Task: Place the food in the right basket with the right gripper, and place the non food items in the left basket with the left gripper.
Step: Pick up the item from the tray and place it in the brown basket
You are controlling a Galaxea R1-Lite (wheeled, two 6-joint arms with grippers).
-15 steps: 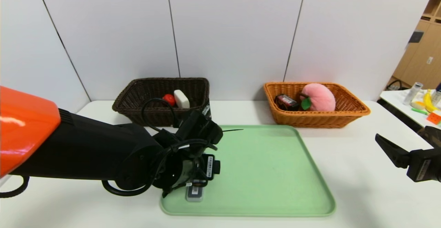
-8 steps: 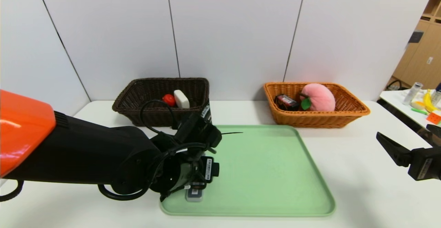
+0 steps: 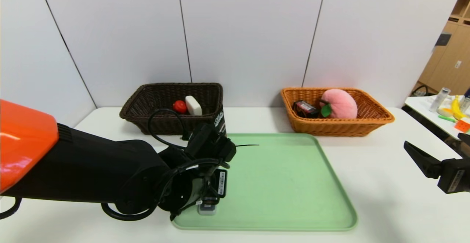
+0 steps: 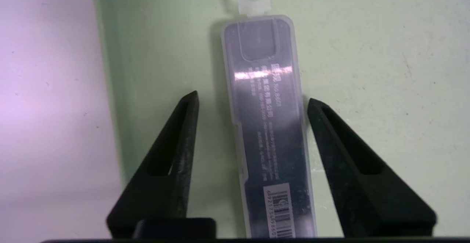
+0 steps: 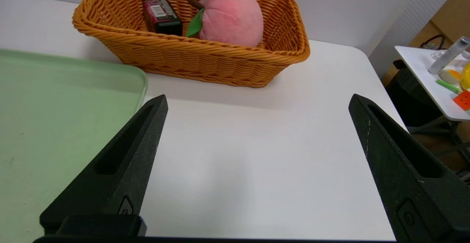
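Left wrist view gives us the left tool [image 4: 252, 101] lowered over the long clear plastic case with a barcode label [image 4: 270, 133], which lies flat on the pale green plastic tray [image 4: 385, 52] near its edge; the two black fingers [image 4: 183, 125] stand apart on either side of the case, with gaps showing. In the head view we see the right tool [image 3: 427, 162] at the right edge, spread wide above the white surface [image 3: 378, 155], holding nothing.
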